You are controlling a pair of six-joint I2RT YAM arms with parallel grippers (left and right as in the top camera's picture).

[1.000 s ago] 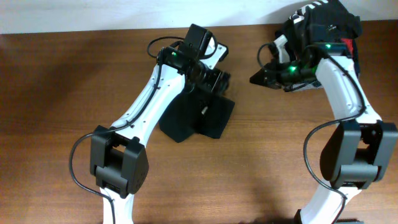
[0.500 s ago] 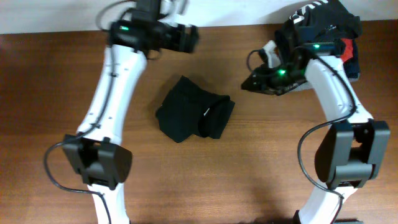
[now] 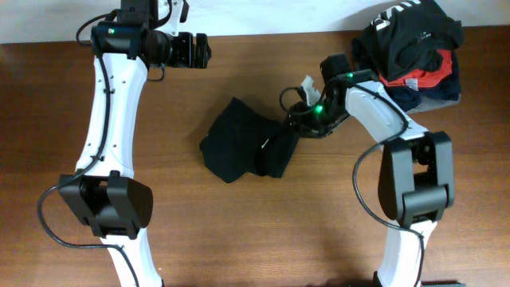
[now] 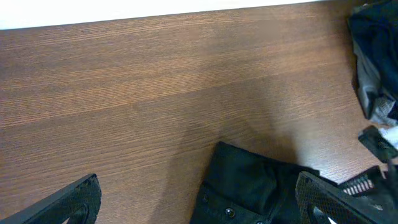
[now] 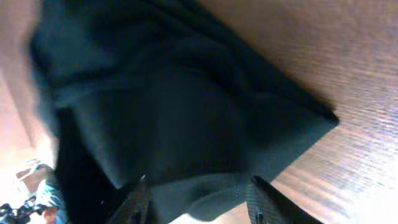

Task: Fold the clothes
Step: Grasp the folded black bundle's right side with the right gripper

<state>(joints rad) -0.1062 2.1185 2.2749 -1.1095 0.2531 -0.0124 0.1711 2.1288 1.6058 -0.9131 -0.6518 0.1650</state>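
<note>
Hovering at the garment's (image 3: 243, 147) right edge, the right gripper (image 3: 293, 118) stood open, far nearer than the open left gripper (image 3: 199, 52).

This looks like a robotics lab bench, not a home. Two white-and-black robot arms, the left arm (image 3: 111, 104) and the right arm (image 3: 381, 112), stand at a wood-grain table (image 3: 48, 159). Loose black cables (image 3: 46, 227) loop near their bases, and green status lights (image 3: 317, 110) glow on them. The only household things are a heap of clothes (image 3: 414, 48) and one folded black garment (image 3: 243, 147).
</note>
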